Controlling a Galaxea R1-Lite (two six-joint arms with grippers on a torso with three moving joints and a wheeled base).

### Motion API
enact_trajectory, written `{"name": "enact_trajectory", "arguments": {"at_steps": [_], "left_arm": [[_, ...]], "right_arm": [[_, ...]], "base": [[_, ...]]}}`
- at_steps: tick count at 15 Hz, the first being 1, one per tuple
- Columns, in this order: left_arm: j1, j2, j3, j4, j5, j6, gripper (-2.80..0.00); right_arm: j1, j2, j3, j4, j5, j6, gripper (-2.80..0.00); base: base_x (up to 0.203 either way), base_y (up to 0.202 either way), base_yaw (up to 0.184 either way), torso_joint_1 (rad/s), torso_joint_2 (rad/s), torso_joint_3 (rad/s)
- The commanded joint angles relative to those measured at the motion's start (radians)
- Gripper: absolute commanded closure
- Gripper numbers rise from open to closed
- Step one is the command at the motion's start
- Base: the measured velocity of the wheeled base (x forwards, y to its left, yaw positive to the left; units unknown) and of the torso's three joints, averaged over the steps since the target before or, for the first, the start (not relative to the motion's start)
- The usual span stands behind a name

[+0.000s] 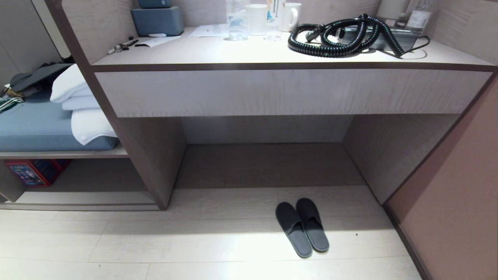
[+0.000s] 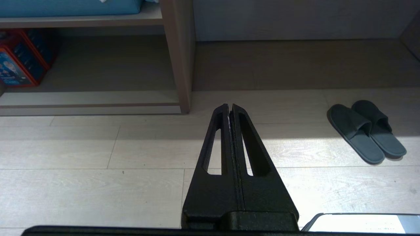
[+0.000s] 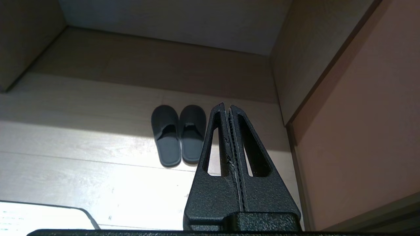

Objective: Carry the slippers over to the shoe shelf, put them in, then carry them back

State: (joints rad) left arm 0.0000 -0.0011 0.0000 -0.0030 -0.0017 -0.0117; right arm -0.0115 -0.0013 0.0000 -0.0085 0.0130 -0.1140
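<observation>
- On the floor before the desk (image 1: 288,91) recess lay the slippers (image 1: 302,227), side by side, touching.
- Risk, I judged: grabbing one would leave its mate, and the recess could pass for the shelf (image 1: 83,177), further left.
- Both tools, left (image 2: 230,108) and right (image 3: 226,108), hung shut and empty, above the slippers.

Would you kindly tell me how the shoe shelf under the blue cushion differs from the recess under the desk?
The shoe shelf is low, while the desk recess is taller. The shoe shelf holds a red and blue box at its left end; the desk recess holds nothing that shows. The slippers lie on the floor before the desk recess, not the shoe shelf. Both are open-fronted, in similar wood grain.
</observation>
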Motion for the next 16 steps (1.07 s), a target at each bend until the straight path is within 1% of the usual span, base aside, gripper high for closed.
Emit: {"name": "enact_trajectory", "arguments": {"at_steps": [1,11,16], "left_arm": [[0.000,0.001,0.000,0.000,0.000,-0.001,0.00],[0.000,0.001,0.000,-0.001,0.000,0.000,0.00],[0.000,0.001,0.000,0.000,0.000,0.002,0.00]], "right_arm": [[0.001,0.001,0.001,-0.001,0.001,-0.001,0.00],[0.001,0.001,0.000,0.000,0.000,-0.001,0.00],[0.001,0.001,0.000,0.000,0.000,-0.001,0.00]], "base": [[0.000,0.000,0.000,-0.001,0.01,0.198],[0.000,0.000,0.000,0.005,0.00,0.199],[0.000,0.000,0.000,0.002,0.00,0.041]]}}
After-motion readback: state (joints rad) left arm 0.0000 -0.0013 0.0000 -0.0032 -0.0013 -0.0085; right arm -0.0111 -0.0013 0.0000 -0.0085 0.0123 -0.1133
